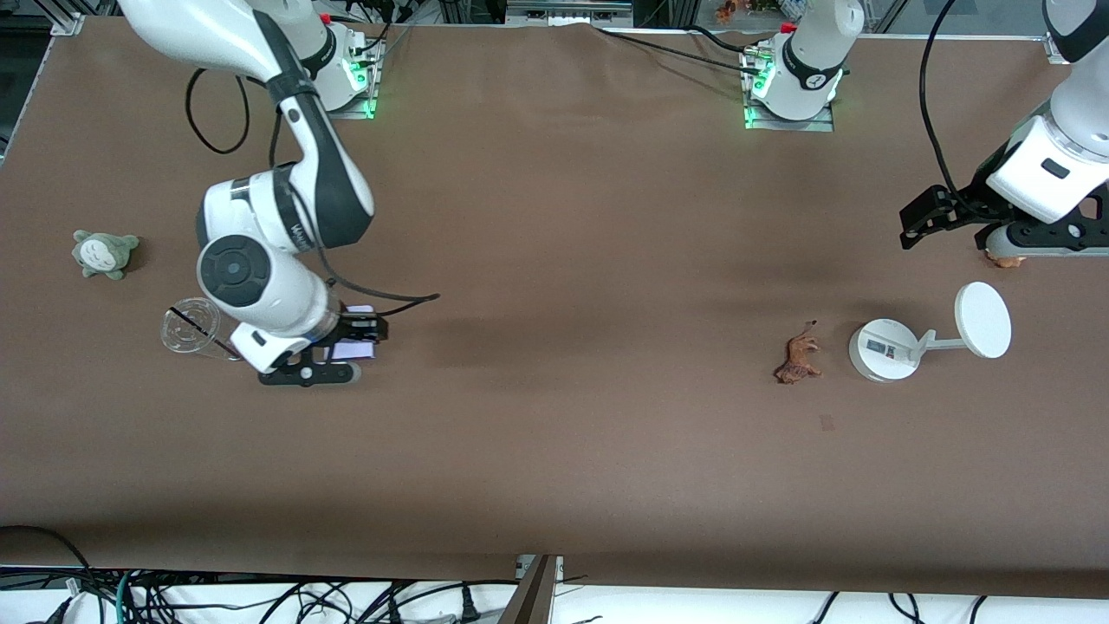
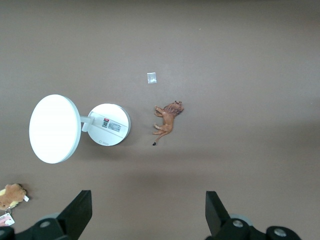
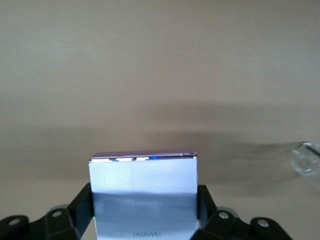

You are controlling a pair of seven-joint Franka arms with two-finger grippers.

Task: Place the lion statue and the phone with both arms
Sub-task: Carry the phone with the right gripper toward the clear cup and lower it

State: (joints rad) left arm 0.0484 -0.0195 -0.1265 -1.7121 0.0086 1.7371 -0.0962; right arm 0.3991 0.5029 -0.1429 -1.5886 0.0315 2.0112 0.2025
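The phone point(image 1: 357, 348) is a pale lavender, nearly square slab. My right gripper point(image 1: 346, 345) is shut on it, well above the table toward the right arm's end. In the right wrist view the phone point(image 3: 144, 192) fills the gap between the black fingers point(image 3: 82, 202) of the gripper point(image 3: 144, 212). The lion statue point(image 1: 799, 357) lies on the table toward the left arm's end, beside a white device. My left gripper point(image 1: 1027, 241) hangs high and open, away from the lion. In the left wrist view the lion point(image 2: 167, 121) lies well ahead of the open gripper point(image 2: 148, 205).
A white round-based device point(image 1: 884, 349) with a disc on an arm stands beside the lion point(image 2: 111, 125). A brown plush point(image 1: 1005, 257) peeks out under the left hand point(image 2: 11, 195). A clear glass point(image 1: 189, 328) lies beside the right gripper. A grey-green plush point(image 1: 104, 253) sits farther toward that end.
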